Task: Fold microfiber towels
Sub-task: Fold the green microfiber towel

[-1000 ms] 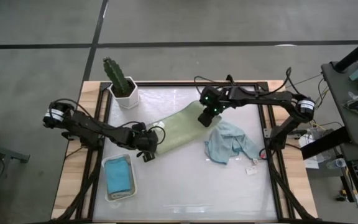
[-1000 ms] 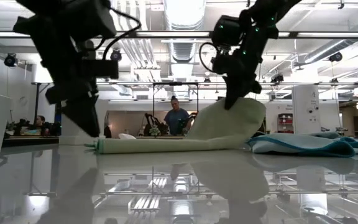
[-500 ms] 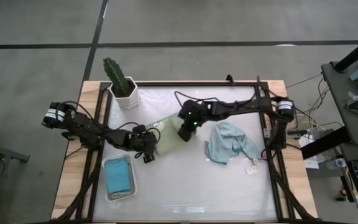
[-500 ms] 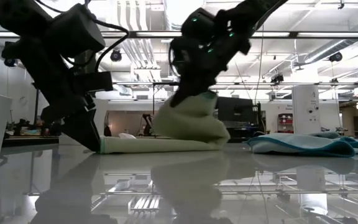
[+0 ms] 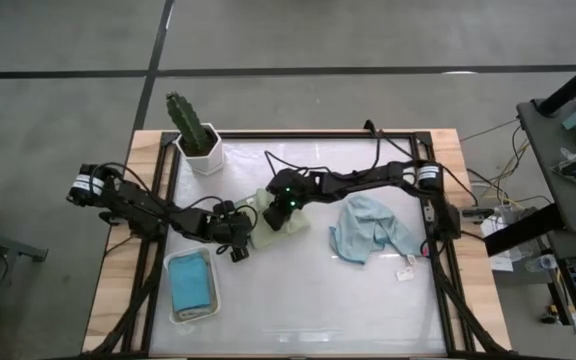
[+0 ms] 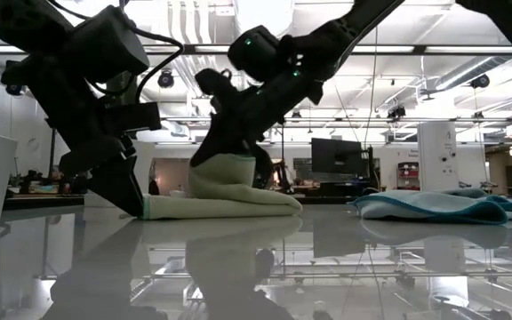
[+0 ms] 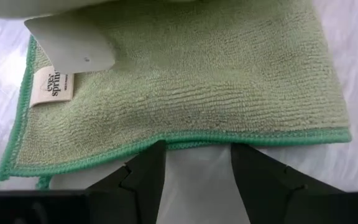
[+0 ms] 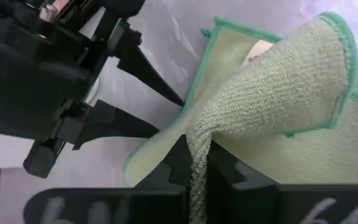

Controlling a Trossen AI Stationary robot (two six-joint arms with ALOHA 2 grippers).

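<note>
Right hand (image 5: 278, 212): fingers pinched tight on a raised edge of the sage green towel (image 5: 273, 227), left of desk centre. Right wrist view: fingers (image 8: 194, 168) grip a fold of the towel (image 8: 272, 93); darker green stitched hem curls over the top.

Left hand (image 5: 236, 238): just beside the towel's left edge, fingers parted, gripping nothing. Left wrist view: the two fingers (image 7: 145, 177) stand at the hemmed edge of the towel (image 7: 185, 81), cloth flat on the desk, ribbed weave, small white label at one corner.

Low view: the towel (image 6: 225, 191) lies flat at its base and rises into a rounded hump beneath the right hand (image 6: 210, 147); left hand (image 6: 127, 191) at its end, tips down at the desk (image 6: 256, 267). The high view does not clearly show this hump's height.

High view: pale blue towel (image 5: 368, 228) crumpled right of centre, well apart; teal towel (image 5: 190, 282) folded inside the white tray (image 5: 172, 300) near the front left; potted cactus (image 5: 193, 128) at the far left corner.
</note>
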